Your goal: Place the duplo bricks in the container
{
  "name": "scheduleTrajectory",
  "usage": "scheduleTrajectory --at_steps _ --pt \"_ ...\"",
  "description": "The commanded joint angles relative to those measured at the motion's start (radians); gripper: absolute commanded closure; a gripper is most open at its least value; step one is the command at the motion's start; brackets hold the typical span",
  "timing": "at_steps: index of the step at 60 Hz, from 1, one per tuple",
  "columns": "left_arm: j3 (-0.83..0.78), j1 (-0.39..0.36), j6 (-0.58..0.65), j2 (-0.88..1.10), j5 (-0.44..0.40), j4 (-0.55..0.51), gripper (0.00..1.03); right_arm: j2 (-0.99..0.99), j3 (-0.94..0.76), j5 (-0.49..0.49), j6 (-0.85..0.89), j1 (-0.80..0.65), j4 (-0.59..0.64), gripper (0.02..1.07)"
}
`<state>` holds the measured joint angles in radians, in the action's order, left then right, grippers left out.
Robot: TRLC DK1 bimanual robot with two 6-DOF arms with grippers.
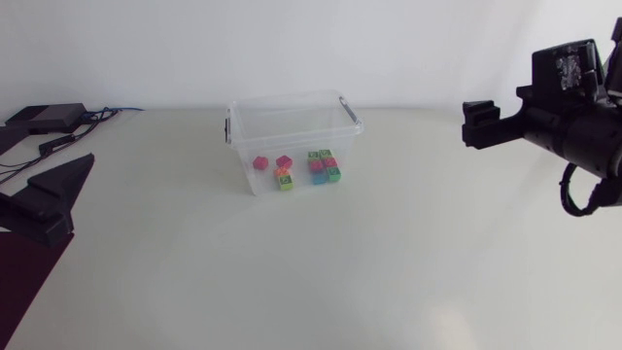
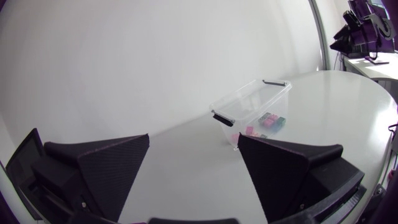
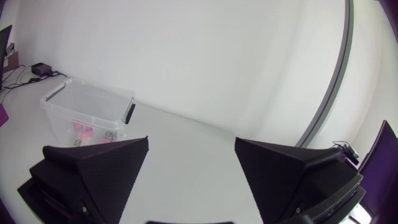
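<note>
Duplo bricks [image 1: 323,167] within clear-walled container [image 1: 292,141]

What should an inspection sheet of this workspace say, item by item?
Surface: white table, no spills or marks seen.
Job's things: clear container without a lid at the far middle of the table; the duplo bricks lie inside it, none seen outside.
Clutter: a dark box at the far left corner.
Grippers: left gripper open and holding nothing; right gripper open and holding nothing; both are away from the container.
Cables: cables run by the dark box, away from the container.
Surroundings: another dark robot station with monitors beyond the right end of the table.
</note>
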<state>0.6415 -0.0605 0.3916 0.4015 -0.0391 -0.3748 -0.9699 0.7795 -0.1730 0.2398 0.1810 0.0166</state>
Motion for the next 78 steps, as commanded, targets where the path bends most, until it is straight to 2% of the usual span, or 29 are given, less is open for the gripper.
scheduleTrajectory --at_steps 1,15,27,78 --pt "-0.052 0.018 -0.031 -0.032 0.008 0.039 0.04 0.088 -0.091 -0.003 0.016 -0.041 -0.030 0.07" --pt "-0.192 0.041 -0.060 -0.076 0.015 0.217 0.04 0.323 -0.312 0.003 -0.005 -0.149 -0.081 0.07" --pt "-0.283 0.042 -0.060 -0.093 0.056 0.372 0.04 0.476 -0.434 0.003 0.004 -0.156 -0.106 0.07" --pt "-0.612 0.059 -0.365 -0.376 0.040 0.375 0.04 0.930 -0.751 0.159 -0.220 -0.179 -0.024 0.07"
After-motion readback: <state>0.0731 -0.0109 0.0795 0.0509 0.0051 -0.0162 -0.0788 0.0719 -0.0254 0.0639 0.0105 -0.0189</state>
